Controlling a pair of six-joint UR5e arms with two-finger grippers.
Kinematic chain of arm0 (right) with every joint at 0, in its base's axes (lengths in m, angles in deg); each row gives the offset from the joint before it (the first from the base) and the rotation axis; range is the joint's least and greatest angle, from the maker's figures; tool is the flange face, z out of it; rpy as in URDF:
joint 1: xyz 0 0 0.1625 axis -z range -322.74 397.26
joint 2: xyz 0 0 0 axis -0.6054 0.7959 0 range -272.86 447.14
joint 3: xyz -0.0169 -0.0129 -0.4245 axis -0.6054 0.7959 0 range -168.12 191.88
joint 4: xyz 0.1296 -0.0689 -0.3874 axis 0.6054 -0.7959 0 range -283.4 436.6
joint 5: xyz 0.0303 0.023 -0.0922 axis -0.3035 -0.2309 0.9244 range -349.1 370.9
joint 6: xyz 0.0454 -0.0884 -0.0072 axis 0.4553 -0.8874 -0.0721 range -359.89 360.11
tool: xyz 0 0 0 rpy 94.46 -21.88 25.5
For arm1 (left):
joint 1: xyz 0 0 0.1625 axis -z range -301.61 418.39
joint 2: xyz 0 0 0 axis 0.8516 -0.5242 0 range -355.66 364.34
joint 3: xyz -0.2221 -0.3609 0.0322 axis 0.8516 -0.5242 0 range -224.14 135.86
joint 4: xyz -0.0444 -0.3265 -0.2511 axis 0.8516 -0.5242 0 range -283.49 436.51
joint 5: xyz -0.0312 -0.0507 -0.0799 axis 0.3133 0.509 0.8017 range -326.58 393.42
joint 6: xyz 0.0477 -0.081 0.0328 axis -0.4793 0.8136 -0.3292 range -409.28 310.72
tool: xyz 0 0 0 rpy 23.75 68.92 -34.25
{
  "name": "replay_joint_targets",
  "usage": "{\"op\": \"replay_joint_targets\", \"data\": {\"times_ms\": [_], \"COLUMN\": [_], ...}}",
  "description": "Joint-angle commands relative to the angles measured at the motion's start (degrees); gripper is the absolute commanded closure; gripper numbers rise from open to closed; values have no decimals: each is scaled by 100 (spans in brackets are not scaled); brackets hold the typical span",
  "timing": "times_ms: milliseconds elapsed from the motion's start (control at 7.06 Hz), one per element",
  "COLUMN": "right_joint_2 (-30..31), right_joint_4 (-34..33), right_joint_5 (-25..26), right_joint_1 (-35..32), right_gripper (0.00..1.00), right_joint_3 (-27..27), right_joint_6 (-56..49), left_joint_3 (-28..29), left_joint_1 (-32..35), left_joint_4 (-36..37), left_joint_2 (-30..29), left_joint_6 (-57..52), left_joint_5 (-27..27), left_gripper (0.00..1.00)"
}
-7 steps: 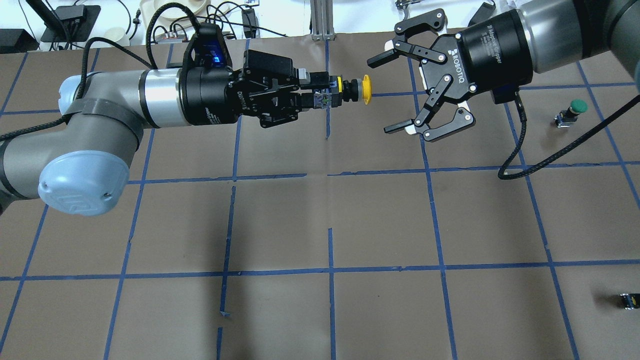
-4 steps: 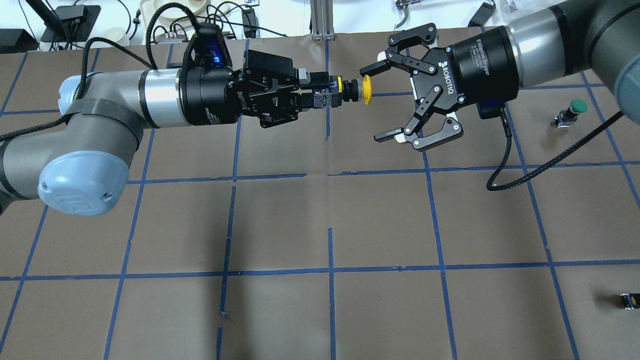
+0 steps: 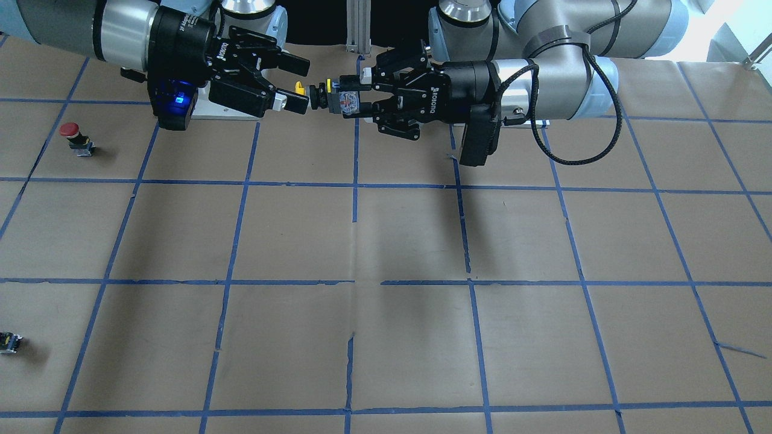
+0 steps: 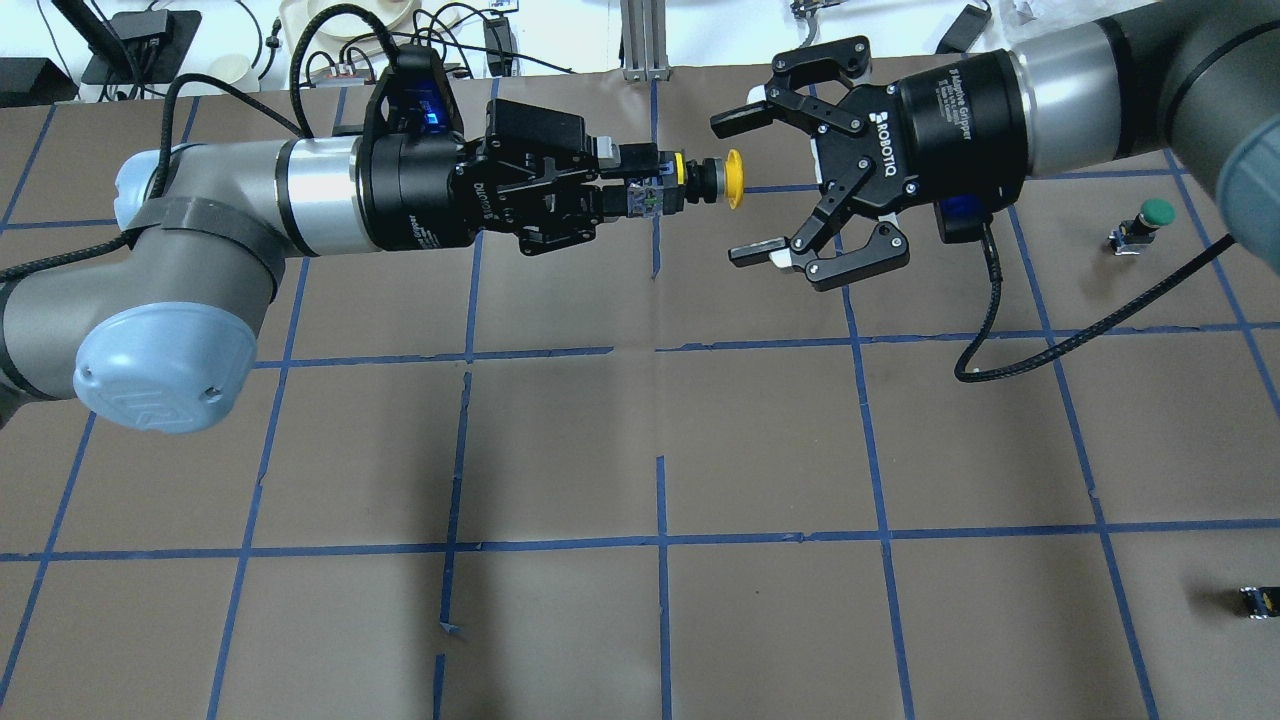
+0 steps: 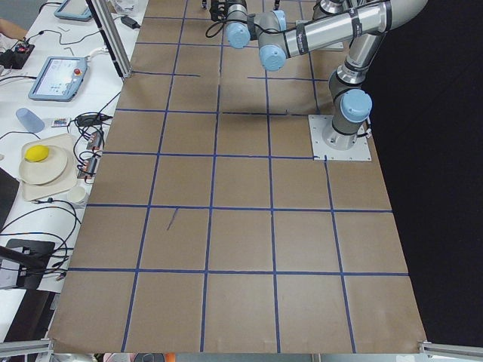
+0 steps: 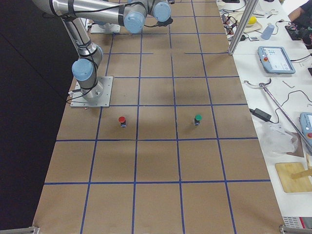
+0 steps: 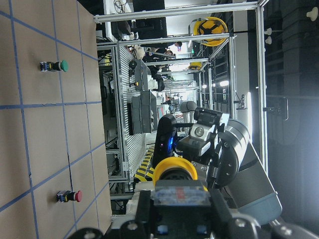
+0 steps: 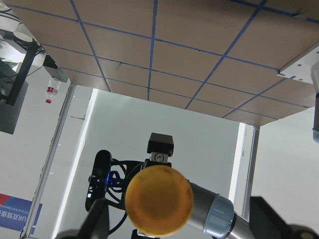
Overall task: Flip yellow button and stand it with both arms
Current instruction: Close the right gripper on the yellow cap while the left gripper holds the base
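Note:
The yellow button is held level in the air, its cap pointing at my right gripper. My left gripper is shut on the button's black-and-grey body. My right gripper is open, with its fingertips on either side of the cap and not touching it. In the front view the cap shows between the fingers of the right gripper, and the left gripper holds the body. The right wrist view faces the cap straight on. The left wrist view shows the cap from behind.
A green-capped button stands at the right of the brown paper table. A small dark part lies near the right edge. A red-capped button stands at the front view's left. Cables and clutter lie beyond the far edge.
My right gripper has moved left toward the yellow cap, staying open, so its fingertips now flank the cap. My left gripper and the button have not moved.

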Motion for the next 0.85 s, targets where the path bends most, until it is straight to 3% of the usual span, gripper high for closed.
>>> {"op": "replay_joint_targets", "data": {"times_ms": [0,283,567,709], "right_joint_2": [-7,2,2,2], "right_joint_4": [-9,0,26,35], "right_joint_5": [-81,-47,-29,-29], "right_joint_1": [0,9,35,35], "right_gripper": [27,57,70,71], "right_joint_3": [-11,-11,-11,-11], "right_joint_6": [-1,26,26,26], "left_joint_3": [0,0,0,0], "left_joint_1": [0,0,0,0], "left_joint_4": [0,0,0,0], "left_joint_2": [14,14,5,14], "left_joint_6": [0,0,0,9], "left_joint_5": [-9,-26,-35,-61], "left_gripper": [99,99,99,94]}}
